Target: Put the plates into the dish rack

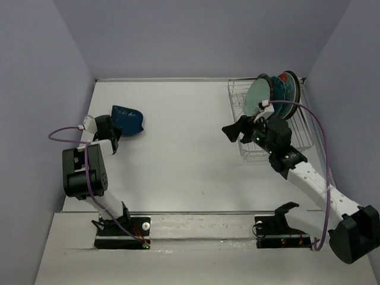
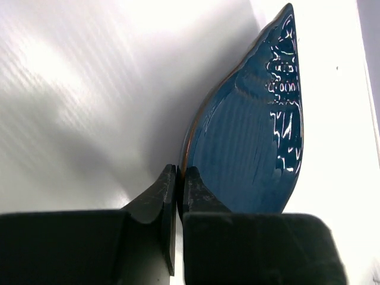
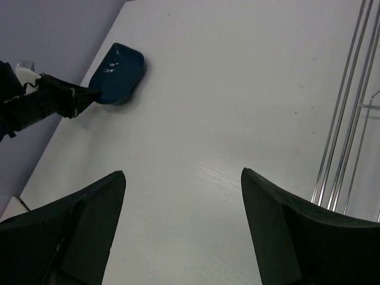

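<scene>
**Left gripper pinches the navy plate, right gripper spread beside the rack**

Top view: the left gripper (image 1: 111,132) grips the near edge of the navy squarish plate (image 1: 127,119) at the left of the white table (image 1: 178,160), well apart from the dish rack (image 1: 237,95) at the far right. A pale mint plate (image 1: 258,96) and a teal plate (image 1: 280,90) stand in the rack. The right gripper (image 1: 236,129) hovers just left of it, jaws spread.

Left wrist: both fingers (image 2: 199,190) are pinched on the plate's rim — no gap shows.

Right wrist: the jaws stand wide over the table, with the navy plate far off at the left and the rack wires (image 3: 344,119) at the right.
</scene>
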